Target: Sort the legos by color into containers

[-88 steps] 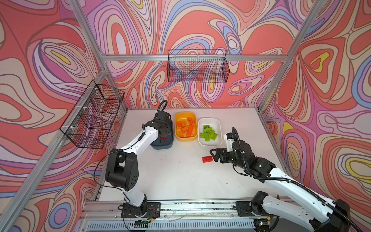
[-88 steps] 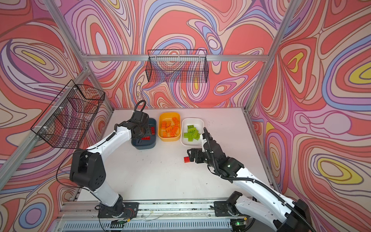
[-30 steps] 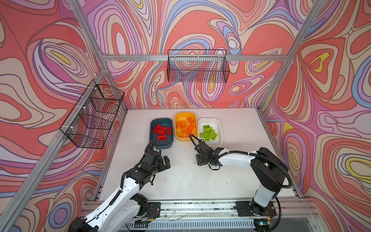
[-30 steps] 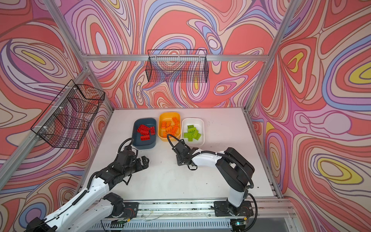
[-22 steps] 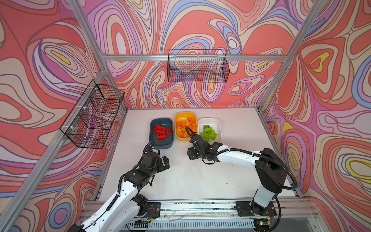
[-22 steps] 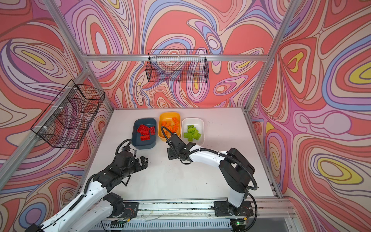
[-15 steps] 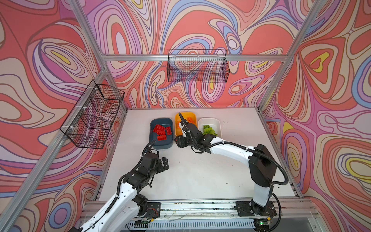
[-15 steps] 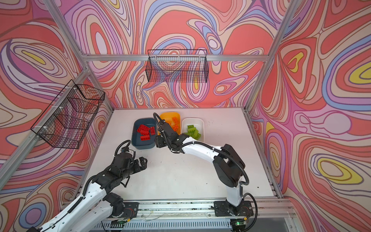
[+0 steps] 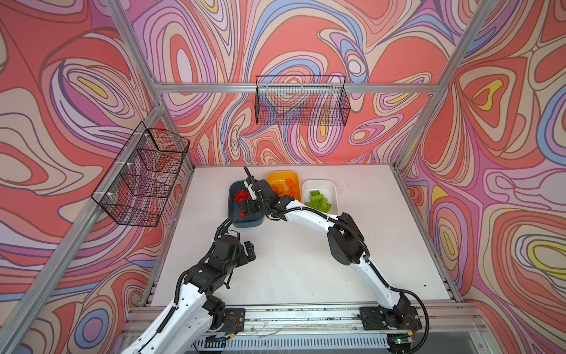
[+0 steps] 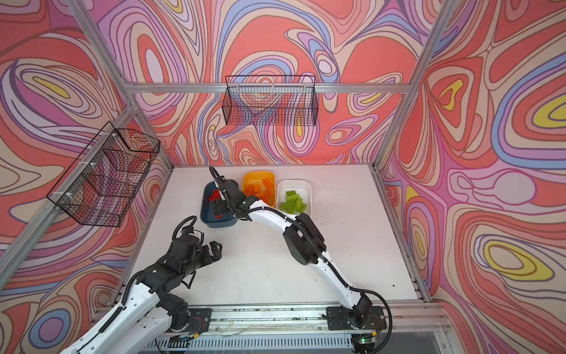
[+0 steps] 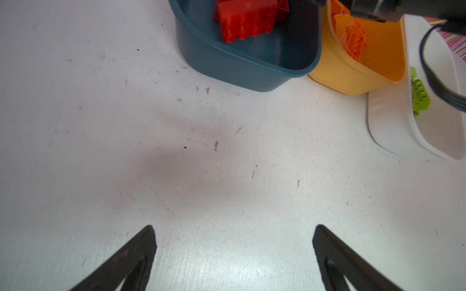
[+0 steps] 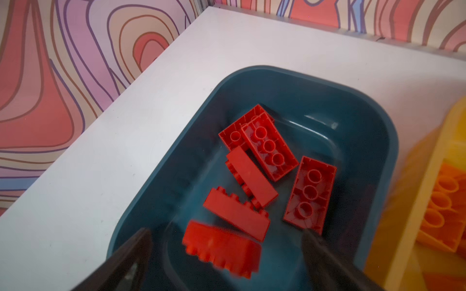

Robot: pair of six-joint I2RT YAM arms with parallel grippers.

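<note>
Red legos (image 12: 268,146), teal tray (image 12: 315,105): likely light, rigid, slick; pinch across long sides; left gripper (image 11: 233,226), right gripper (image 12: 226,233) gaping, empty.

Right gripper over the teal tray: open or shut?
Open: the right gripper shows fingers wide apart in its wrist view, clamping nothing.

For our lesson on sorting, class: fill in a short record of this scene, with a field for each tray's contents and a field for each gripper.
dark teal tray: red bricks only
yellow tray: orange bricks only
white tray: lime green bricks only
right gripper: open, above the dark teal tray
blurred red brick: between the right gripper's fingers, touching neither
left gripper: open, empty, over the table in front of the trays
</note>
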